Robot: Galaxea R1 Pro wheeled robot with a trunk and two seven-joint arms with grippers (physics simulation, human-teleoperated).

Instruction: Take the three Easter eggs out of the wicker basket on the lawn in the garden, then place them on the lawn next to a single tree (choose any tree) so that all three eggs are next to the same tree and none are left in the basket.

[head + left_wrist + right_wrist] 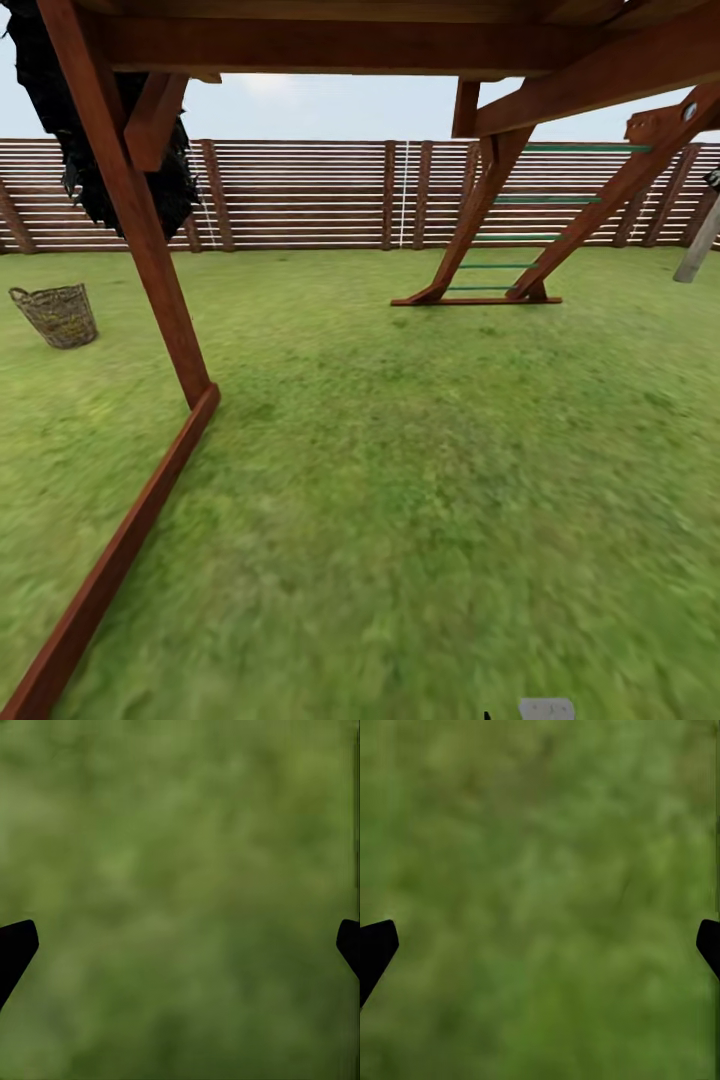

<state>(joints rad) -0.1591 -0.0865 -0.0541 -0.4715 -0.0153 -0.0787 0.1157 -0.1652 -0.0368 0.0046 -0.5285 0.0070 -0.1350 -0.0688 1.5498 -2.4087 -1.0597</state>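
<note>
The wicker basket is sitting upright on the lawn at the far left of the head view, well apart from the robot and beyond a slanted post of a brown wooden play frame. Its see-through weave is showing grass behind it, but whether any eggs are lying inside cannot be told at this range. The post is running down to a long ground rail that is stretching along the grass toward the near left corner, and overhead beams of the same frame are crossing the top of the view. Farther back, on the right, a leaning ladder with green rungs is standing on the grass in front of the brown slatted fence that is closing off the garden. A black-leaved tree is hanging down behind the post near the fence, and a pale grey trunk is leaning in at the far right edge, its crown out of view. In the left wrist view, the left gripper is pointing at blurred grass with its dark fingers spread wide apart, holding nothing. In the right wrist view, the right gripper is looking the same, its fingers standing far apart over blurred green lawn, also holding nothing.
</note>
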